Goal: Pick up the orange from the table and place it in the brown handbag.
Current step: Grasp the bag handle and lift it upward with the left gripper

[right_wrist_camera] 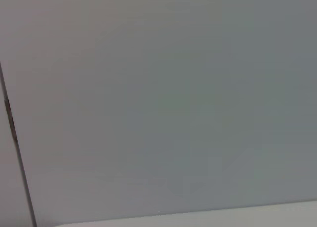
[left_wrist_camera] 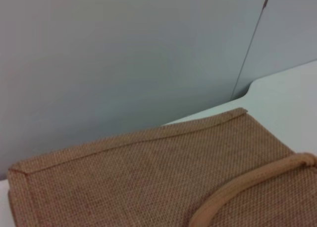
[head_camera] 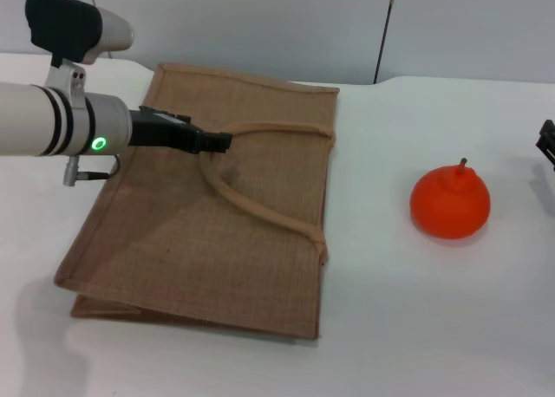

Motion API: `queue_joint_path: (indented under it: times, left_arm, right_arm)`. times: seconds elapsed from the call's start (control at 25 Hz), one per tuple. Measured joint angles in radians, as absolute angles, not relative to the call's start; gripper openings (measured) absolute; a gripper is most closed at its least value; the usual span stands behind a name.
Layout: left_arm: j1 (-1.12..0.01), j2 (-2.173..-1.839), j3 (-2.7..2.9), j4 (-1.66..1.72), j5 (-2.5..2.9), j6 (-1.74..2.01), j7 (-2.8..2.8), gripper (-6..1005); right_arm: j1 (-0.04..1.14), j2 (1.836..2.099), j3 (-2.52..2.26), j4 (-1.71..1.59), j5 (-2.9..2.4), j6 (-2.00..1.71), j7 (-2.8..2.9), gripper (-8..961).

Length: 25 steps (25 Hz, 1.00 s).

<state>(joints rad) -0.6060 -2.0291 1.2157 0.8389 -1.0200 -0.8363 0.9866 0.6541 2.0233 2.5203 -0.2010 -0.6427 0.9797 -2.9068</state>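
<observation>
The orange (head_camera: 450, 204), bright orange-red with a short dark stem, sits on the white table (head_camera: 399, 328) to the right of the brown handbag (head_camera: 217, 241). The handbag lies flat, its mouth side facing the orange. My left gripper (head_camera: 218, 141) reaches over the bag from the left and is shut on the top of one tan handle (head_camera: 260, 208), which rises slightly off the cloth. The left wrist view shows the bag's far corner (left_wrist_camera: 148, 172) and a handle strap (left_wrist_camera: 247, 187). Only a dark sliver of my right gripper (head_camera: 547, 144) shows at the right edge, beyond the orange.
A grey wall panel with a dark vertical seam (head_camera: 386, 33) stands behind the table. The table's far edge runs just behind the bag. White tabletop (head_camera: 373, 154) lies between the bag and the orange.
</observation>
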Motion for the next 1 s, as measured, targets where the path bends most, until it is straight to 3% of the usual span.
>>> queue_joint_path:
  times: [1.0]
  left_arm:
    - [-0.663, -2.034, 1.225, 0.727, -1.032, -0.762, 1.059, 843]
  right_arm:
    - [0.661, 2.023, 2.520, -0.204, -0.643, 0.975, -2.907, 897]
